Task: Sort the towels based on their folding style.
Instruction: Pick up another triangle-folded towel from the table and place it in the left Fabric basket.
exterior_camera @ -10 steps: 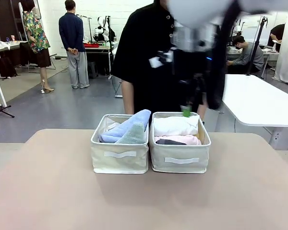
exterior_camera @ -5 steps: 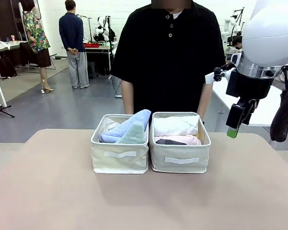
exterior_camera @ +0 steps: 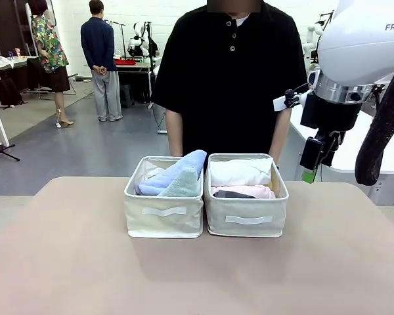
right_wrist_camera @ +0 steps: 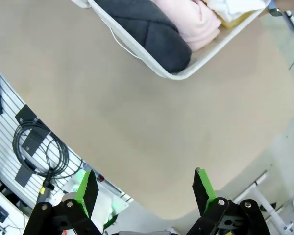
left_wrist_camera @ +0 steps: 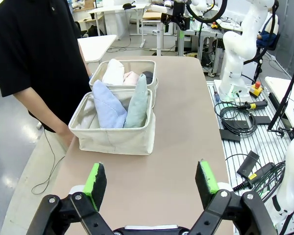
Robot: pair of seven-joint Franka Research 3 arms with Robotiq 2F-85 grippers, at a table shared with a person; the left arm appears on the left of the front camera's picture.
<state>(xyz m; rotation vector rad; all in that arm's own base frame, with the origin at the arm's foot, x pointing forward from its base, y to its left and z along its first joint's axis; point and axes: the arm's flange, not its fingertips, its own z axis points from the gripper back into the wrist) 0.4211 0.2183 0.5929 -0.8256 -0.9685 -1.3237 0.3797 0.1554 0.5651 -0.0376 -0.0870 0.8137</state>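
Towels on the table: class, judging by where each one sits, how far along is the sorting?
It looks finished. The light blue cone and pale green cone share the left bin; the white roll, pink roll and dark grey roll lie in the right bin. Both the right gripper and left gripper are open, holding nothing. Nothing looks left to sort.

Two cream bins [exterior_camera: 164, 220] of towels [exterior_camera: 240, 172] — right claw [exterior_camera: 309, 172] aloft.
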